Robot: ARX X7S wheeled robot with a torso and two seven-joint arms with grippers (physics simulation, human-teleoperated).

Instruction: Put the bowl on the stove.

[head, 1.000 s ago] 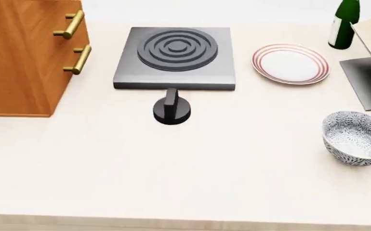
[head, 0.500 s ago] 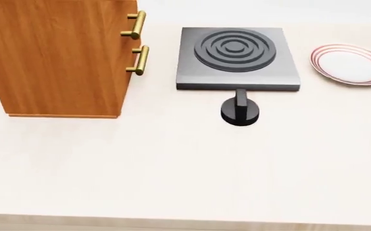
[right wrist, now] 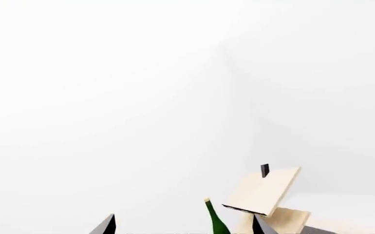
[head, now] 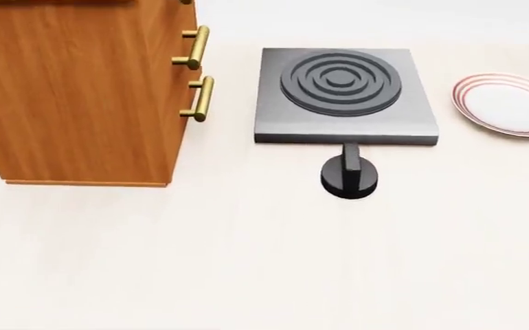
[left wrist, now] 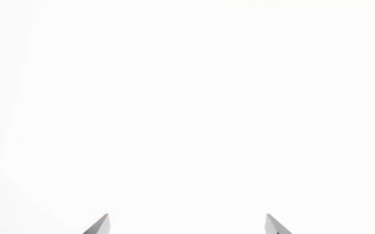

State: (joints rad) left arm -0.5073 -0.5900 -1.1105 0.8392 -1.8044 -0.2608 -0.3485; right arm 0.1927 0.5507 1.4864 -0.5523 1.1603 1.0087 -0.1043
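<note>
The stove (head: 345, 93), a square dark-grey slab with raised burner rings, lies at the back middle of the pale counter in the head view. The bowl is out of view in every frame. Neither gripper shows in the head view. In the left wrist view my left gripper (left wrist: 186, 225) is open, only its two fingertips showing far apart against blank white. In the right wrist view my right gripper (right wrist: 183, 225) is open, its tips wide apart with nothing between them.
A wooden cabinet (head: 81, 93) with brass handles (head: 196, 72) stands left of the stove. A small black knob (head: 348, 177) sits just in front of it. A red-ringed white plate (head: 509, 105) lies to its right. The right wrist view shows a green bottle (right wrist: 216, 220) and a tilted wooden box (right wrist: 263, 191).
The head view has swung left: the stove, knob and plate shifted right in frame, the cabinet came into fuller view, and the bowl and bottle left the frame.
</note>
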